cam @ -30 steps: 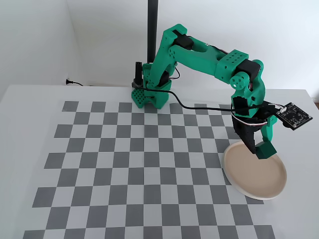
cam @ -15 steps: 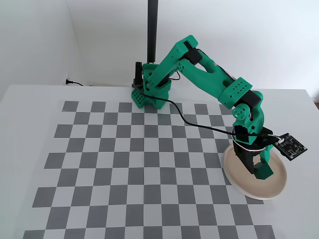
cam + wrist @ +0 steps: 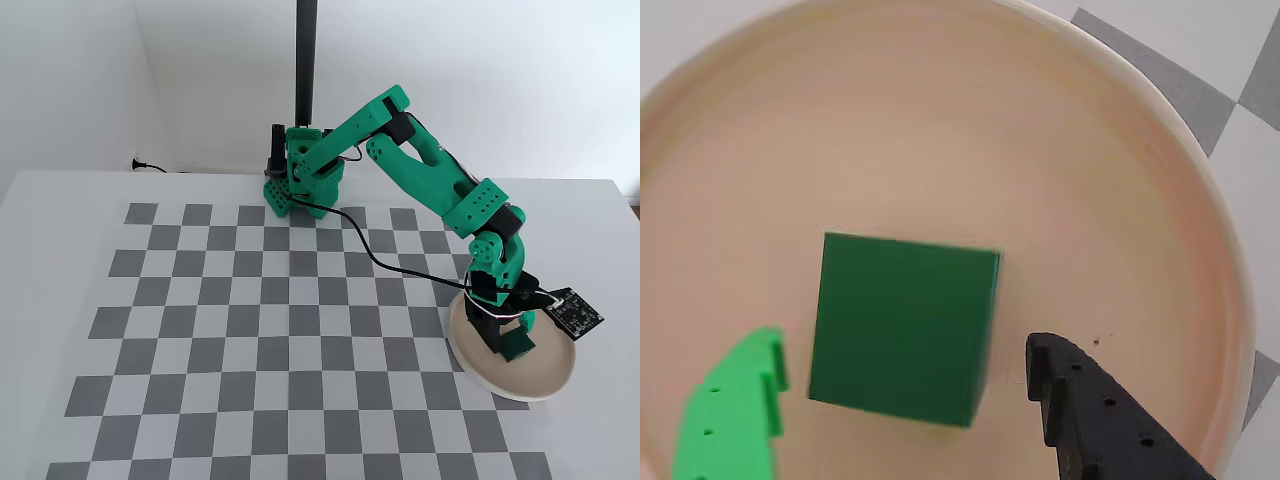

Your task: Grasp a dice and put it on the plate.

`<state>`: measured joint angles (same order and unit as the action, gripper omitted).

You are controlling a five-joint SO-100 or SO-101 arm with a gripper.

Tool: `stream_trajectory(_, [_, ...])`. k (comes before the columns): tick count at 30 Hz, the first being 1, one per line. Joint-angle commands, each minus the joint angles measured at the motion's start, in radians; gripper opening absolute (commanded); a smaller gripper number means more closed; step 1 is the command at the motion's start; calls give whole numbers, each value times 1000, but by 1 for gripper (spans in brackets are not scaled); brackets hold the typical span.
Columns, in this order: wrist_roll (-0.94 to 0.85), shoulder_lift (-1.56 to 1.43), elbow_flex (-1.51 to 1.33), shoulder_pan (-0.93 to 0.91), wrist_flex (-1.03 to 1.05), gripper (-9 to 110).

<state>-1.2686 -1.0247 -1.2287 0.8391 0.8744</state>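
Dice: a plain dark green cube [image 3: 902, 328] in the wrist view, lying inside the plate, a little blurred at its edges; in the fixed view it is partly visible just below the gripper
Plate: pale beige-pink with a cream rim [image 3: 545, 391], sitting at the right edge of the checkerboard in the fixed view; in the wrist view its rim [image 3: 1215, 200] curves round the top and right
Gripper: lowered over the plate [image 3: 505, 350] in the fixed view; in the wrist view [image 3: 902, 420] its jaws stand apart with the dice between them
Fingers: a bright green finger [image 3: 730, 420] left of the dice and a black finger [image 3: 1095, 425] right of it in the wrist view, each with a visible gap to the cube's sides
Grip: jaws parted, not pressing the dice as far as the wrist view shows
Arm: green [image 3: 420, 175], reaching from its base at the back of the board down to the plate
Board: grey and white checkerboard [image 3: 250, 330] on a white table [image 3: 40, 300]
Cable: black [image 3: 390, 262], running from the base toward the wrist
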Motion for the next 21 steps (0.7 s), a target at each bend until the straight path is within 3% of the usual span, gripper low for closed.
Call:
stream_trajectory(1, [11,-41,127,5,34,27])
stream_trajectory(14, [-12,-144,502,-32,337,23])
stream_trajectory(21, [-3,-288,520,-89,454,18])
